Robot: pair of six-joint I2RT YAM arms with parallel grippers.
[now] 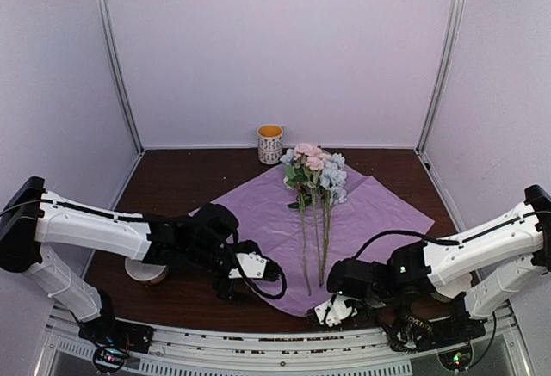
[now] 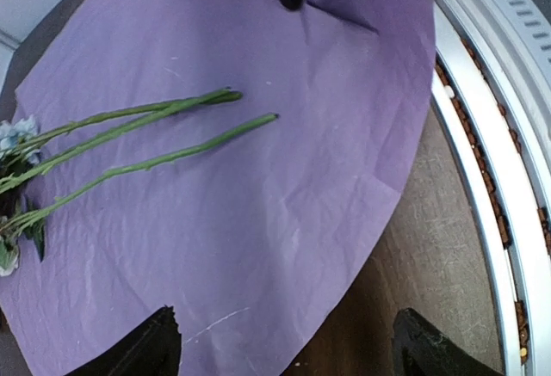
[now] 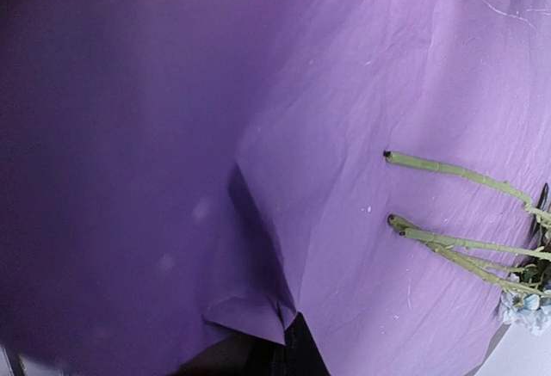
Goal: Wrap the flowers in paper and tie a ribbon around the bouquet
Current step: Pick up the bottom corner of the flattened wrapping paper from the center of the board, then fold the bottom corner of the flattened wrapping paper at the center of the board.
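One dark brown table [image 1: 181,182] carries everything. On it lies one large sheet of paper [image 1: 379,212], lilac face up and turned so that a corner points to the near edge. Two white and black arms reach in low from either side. The right gripper [image 3: 284,346] is pinched together on the paper at that near corner, where the sheet is creased and lifted off the table. The left gripper [image 2: 287,329] stands with its fingers wide apart and holds nothing, just above the sheet's near left edge. One bunch of flowers [image 1: 314,174] lies along the middle of the paper, with the pink, white and pale blue blooms at the far end and three thin green stems [image 2: 155,161] running toward the near corner. Two stems lie close together and the third a little apart. One cup [image 1: 270,144] stands behind the blooms, its dark print too small to read. One round roll [image 1: 145,270] sits partly hidden under the left arm
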